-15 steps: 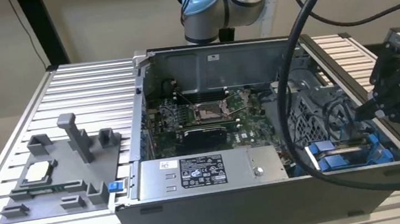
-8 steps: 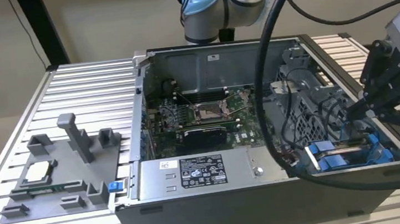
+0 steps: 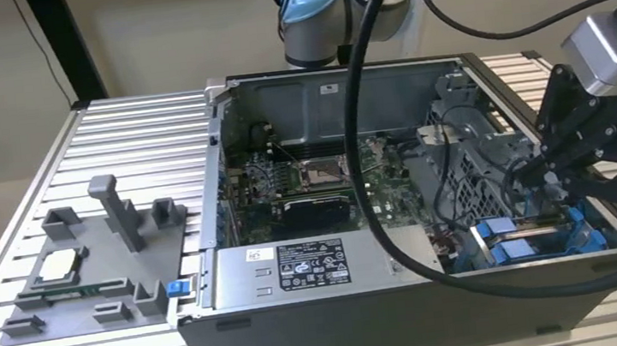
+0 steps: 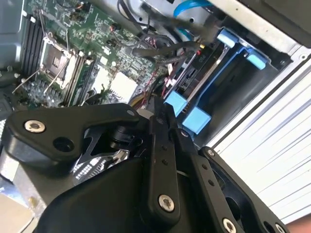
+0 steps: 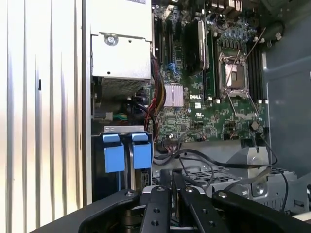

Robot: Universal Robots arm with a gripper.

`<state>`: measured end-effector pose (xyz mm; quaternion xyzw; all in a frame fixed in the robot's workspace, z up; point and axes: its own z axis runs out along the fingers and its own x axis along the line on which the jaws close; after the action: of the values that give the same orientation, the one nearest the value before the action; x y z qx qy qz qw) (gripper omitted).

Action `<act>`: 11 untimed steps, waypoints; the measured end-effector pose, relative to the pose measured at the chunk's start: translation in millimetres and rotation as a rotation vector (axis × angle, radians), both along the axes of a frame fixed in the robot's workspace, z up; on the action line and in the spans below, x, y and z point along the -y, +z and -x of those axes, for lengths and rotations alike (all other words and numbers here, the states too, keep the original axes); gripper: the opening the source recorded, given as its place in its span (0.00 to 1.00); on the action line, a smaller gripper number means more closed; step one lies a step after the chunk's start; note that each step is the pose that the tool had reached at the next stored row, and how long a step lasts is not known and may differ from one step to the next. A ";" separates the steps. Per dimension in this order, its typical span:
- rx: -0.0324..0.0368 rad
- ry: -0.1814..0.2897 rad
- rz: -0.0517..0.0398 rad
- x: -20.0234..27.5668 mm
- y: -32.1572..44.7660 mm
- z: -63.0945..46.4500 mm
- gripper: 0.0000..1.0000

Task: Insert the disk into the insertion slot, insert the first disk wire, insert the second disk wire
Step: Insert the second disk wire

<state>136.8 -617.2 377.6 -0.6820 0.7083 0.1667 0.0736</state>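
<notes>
My gripper (image 3: 536,177) hangs over the right end of the open computer case, above the insertion slot (image 3: 573,235), a grey metal bay with blue rails. In both wrist views the black fingers (image 5: 163,196) press together, and I see nothing between them. Two blue carrier tabs (image 5: 127,154) stick out of the bay side by side, close below the fingertips (image 4: 160,114). The disk's dark end (image 4: 194,73) shows between the blue rails, and its labelled face is hidden. Loose black wires (image 4: 165,48) lie across the bay beside the gripper (image 5: 172,187).
The case holds a green motherboard (image 3: 309,181) and a grey power supply box (image 3: 295,269) with a black-and-white sticker. A grey plastic tray (image 3: 88,265) with upright pegs sits on the slatted table at the exterior view's left. Thick black arm cables (image 3: 370,149) hang across the case.
</notes>
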 end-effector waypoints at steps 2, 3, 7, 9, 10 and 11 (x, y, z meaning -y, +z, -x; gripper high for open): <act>0.0006 0.000 0.0001 0.0 0.0 0.1 0.00; 0.0007 0.000 0.0002 0.0 0.0 -0.3 0.00; 0.0007 0.001 0.0002 0.0 0.1 -7.3 0.00; 0.0007 0.003 0.0001 0.1 -0.1 -15.1 0.00; 0.0006 0.004 0.0001 0.2 -0.1 -19.4 0.00; 0.0006 0.005 0.0002 0.4 -0.1 -24.1 0.00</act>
<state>160.9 -617.6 377.6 -0.6838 0.7066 0.1666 0.0733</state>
